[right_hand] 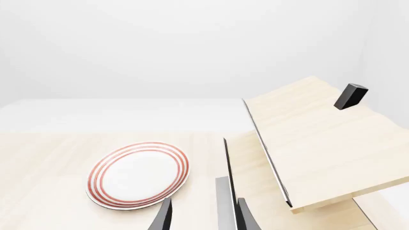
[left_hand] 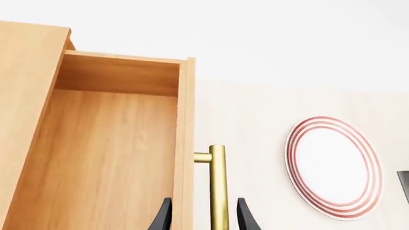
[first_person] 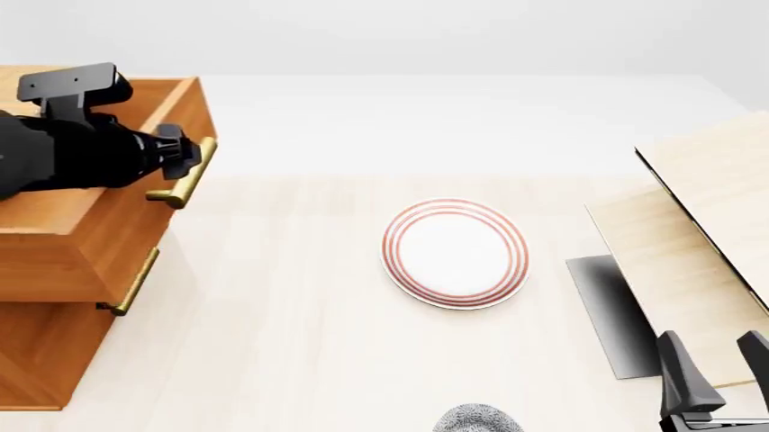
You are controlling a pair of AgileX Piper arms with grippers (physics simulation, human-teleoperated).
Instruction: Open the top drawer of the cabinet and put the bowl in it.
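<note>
Top drawer (first_person: pixel 72 211) pulled out of the cabinet (first_person: pixel 36 360), our left gripper (left_hand: pixel 203 215) straddling its handle (left_hand: pixel 218 187), bowl (first_person: pixel 478 420) at the bench's (first_person: pixel 301 342) near edge, right gripper (first_person: pixel 719 360) spread, empty.

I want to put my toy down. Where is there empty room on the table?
Bare tabletop lies between the cabinet and the plate, and beyond the plate. It is crowded right of the plate by the pale wood structure, and at the near edge by the bowl.
</note>
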